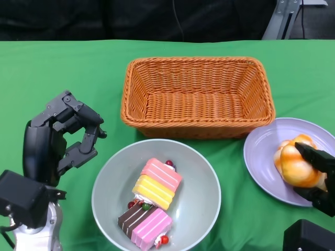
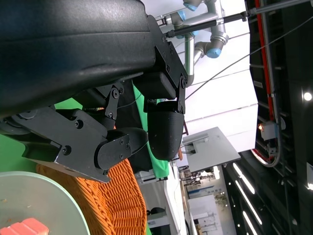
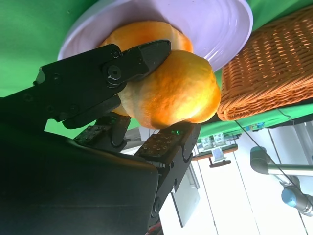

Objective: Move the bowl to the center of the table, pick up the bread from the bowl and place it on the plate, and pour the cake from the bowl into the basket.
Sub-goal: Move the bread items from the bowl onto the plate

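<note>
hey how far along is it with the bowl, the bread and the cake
Bowl looks moved already, sitting in front of the basket. In hand: the right hand is opening around the bread over the plate. Left: release it, then pour the cake; left hand holds nothing.

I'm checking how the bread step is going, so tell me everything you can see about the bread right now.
The bread is a rounded, lumpy bun, glossy golden-orange with paler cream patches, and looks whole. It lies over the lavender plate at the table's right side, beside the wicker basket. The right hand is opening around it, black fingers at opposite sides, as the right wrist view shows. Whether it rests fully on the plate cannot be told.
</note>
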Tool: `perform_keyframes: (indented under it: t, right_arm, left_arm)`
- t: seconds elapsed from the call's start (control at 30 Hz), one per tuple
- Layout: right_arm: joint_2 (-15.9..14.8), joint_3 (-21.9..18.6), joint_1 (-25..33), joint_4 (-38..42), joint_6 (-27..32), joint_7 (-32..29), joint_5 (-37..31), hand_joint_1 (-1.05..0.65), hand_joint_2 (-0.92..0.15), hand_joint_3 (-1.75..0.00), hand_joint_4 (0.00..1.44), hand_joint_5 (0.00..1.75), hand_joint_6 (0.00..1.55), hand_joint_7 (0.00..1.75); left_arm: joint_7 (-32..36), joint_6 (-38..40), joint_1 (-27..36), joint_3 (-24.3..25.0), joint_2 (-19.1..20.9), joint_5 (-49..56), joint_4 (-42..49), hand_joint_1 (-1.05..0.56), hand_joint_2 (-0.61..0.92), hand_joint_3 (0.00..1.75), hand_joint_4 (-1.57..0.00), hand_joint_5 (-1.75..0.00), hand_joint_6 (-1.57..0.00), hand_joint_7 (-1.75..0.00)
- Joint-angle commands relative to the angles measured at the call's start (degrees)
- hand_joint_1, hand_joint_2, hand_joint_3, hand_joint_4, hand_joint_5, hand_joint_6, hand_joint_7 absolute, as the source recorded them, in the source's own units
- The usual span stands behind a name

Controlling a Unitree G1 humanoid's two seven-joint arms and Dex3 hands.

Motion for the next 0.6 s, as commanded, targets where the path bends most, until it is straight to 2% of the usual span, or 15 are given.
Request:
perform_keyframes:
  t: [0.03,0.3,0.6]
  right_arm:
    - [-0.7,-0.1,1.5,-1.7,2.2,0.8,-0.2,-0.35,-0.89,0.0,0.77,0.04,0.79,0.0]
    - [0.0,0.4,2.5,-4.0,4.7,0.4,-0.4,-0.42,-0.9,0.0,0.63,0.0,0.67,0.0]
    - [-0.6,0.6,1.9,-2.4,2.1,-0.9,0.2,-0.38,-0.88,0.0,0.7,0.04,0.68,0.01]
  left_arm:
    - [-0.2,-1.2,0.1,0.5,0.9,0.0,0.6,-0.07,0.72,0.83,-0.76,-1.58,-0.74,-1.42]
    - [-0.4,-1.6,0.1,0.4,1.2,0.1,1.1,-0.06,0.74,0.82,-0.77,-1.58,-0.74,-1.42]
    - [-1.1,-1.7,0.0,0.5,1.0,-0.5,1.4,-0.06,0.72,0.84,-0.76,-1.57,-0.74,-1.41]
